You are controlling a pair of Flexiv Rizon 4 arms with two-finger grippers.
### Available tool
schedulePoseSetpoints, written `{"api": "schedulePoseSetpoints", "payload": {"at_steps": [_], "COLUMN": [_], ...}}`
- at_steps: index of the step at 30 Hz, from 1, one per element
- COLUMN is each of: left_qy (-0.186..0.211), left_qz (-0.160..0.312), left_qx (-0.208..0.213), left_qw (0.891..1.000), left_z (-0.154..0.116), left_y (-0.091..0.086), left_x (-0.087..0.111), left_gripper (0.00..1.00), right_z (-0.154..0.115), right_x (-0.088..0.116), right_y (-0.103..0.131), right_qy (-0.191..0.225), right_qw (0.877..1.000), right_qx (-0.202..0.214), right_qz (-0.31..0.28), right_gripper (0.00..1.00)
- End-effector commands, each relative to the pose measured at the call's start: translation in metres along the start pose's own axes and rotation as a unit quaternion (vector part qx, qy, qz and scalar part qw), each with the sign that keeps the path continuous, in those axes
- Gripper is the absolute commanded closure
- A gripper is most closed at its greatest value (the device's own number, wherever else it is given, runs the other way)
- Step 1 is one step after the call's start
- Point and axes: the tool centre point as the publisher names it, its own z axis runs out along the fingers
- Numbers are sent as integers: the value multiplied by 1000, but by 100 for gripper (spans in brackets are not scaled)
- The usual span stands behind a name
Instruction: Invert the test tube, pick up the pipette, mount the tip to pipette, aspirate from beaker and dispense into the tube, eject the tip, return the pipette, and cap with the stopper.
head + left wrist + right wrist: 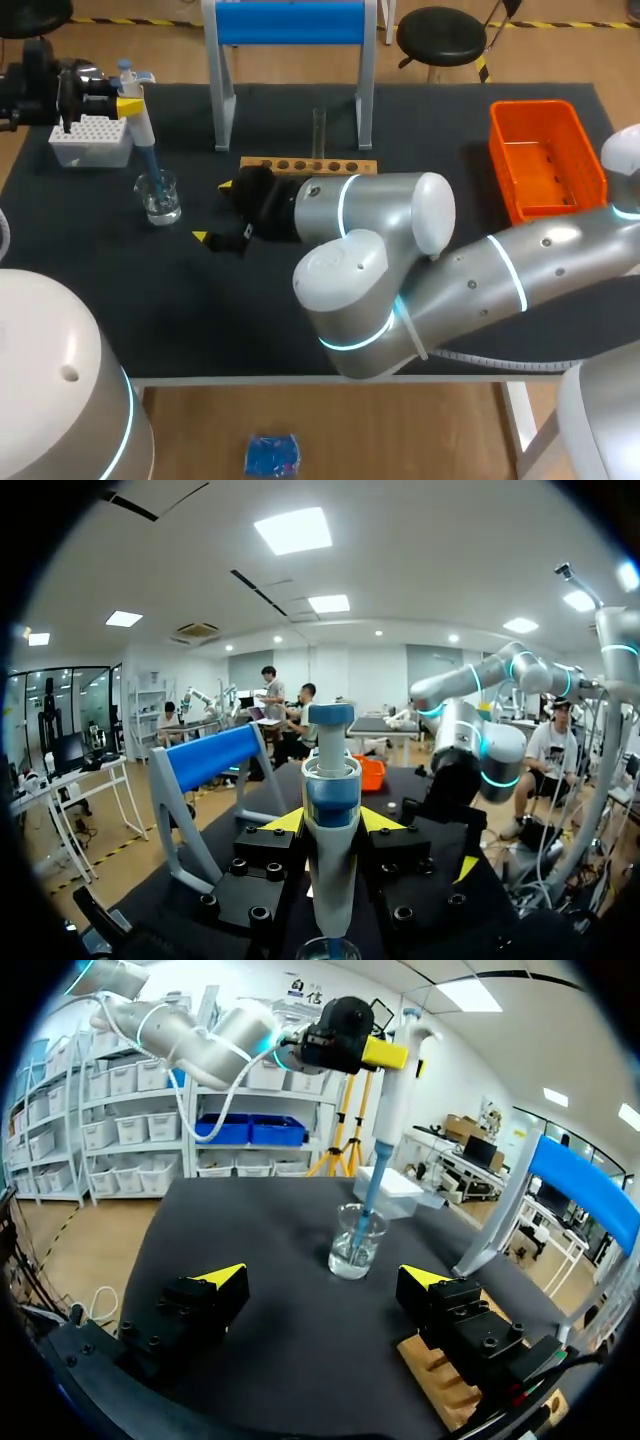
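Nearest to the head camera is the big white and grey part of the left arm, at the lower left of the frame. Left of centre, the right gripper (pixel 212 211) has its fingers spread wide and nothing between them. At the upper left, the left gripper (pixel 128 104) is clamped from two sides on the pipette (pixel 140 128), which stands upright with its lower end down in the beaker (pixel 160 196). The pipette has a white body, a blue collar and head, and a thin blue lower part. I judge it light and stiff, best held at the thick body, as now. The beaker is clear glass with a little liquid, probably fragile and easy to tip.
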Motion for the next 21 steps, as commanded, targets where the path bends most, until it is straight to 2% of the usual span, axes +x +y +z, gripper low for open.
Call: {"api": "schedulePoseSetpoints", "payload": {"at_steps": [1, 13, 21], "left_qy": [2, 2, 2], "left_qz": [0, 0, 0], "left_qx": [0, 0, 0], "left_qw": [1000, 1000, 1000], "left_z": [-1, -1, -1], "left_y": [1, 1, 1], "left_x": [-1, -1, -1], "left_gripper": [100, 100, 100], "right_z": [-16, -58, -88], "right_x": [-3, -19, -30], "right_y": [17, 61, 84], "right_qy": [0, -17, -1], "right_qw": [1000, 1000, 1000], "right_qx": [20, 3, -15], "right_qz": [1, -5, -24], "right_gripper": [0, 0, 0]}}
